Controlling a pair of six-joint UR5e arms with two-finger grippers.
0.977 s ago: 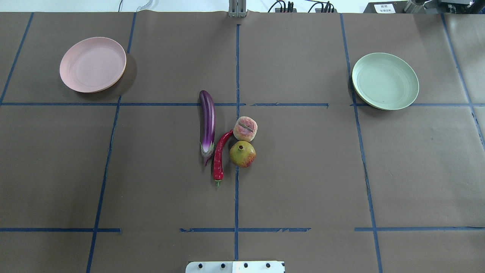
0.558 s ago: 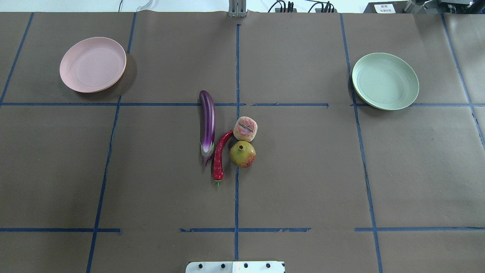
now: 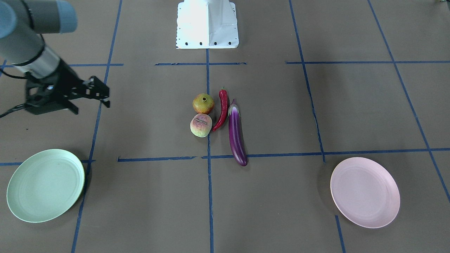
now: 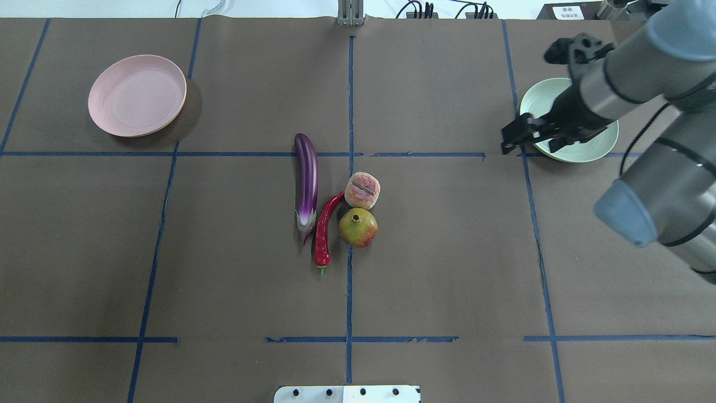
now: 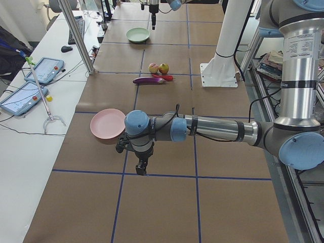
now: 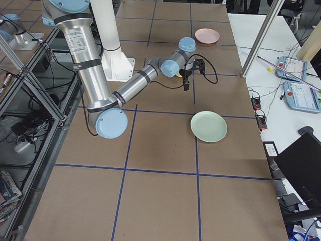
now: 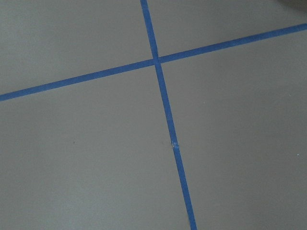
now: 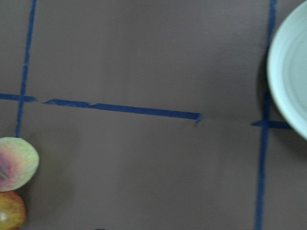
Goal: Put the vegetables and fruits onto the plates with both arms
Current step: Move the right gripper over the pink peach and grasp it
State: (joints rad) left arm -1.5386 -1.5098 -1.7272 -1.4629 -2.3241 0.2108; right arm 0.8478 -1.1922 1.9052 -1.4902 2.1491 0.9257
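The purple eggplant [image 4: 306,179], red chili [image 4: 324,235], pale pink-green fruit [image 4: 362,190] and yellow-green and red fruit [image 4: 358,227] lie close together at the table's middle. The pink plate [image 4: 137,95] is far left and the mint green plate [image 4: 584,151] far right, both with nothing on them. My right gripper [image 4: 514,135] is open and holds nothing. It hovers at the green plate's inner edge, well apart from the produce. My left gripper [image 5: 140,167] shows only in the exterior left view, near the pink plate [image 5: 107,124]. I cannot tell whether it is open or shut.
Blue tape lines grid the brown table. The white robot base [image 3: 207,23] stands at the near edge. The right arm's elbow [image 4: 660,207] hangs over the table's right side. Tablets [image 5: 44,70] and cables lie on the side bench.
My right arm has come into the overhead view from the right, and its gripper now sits over the green plate's edge. The produce and plates have not moved.
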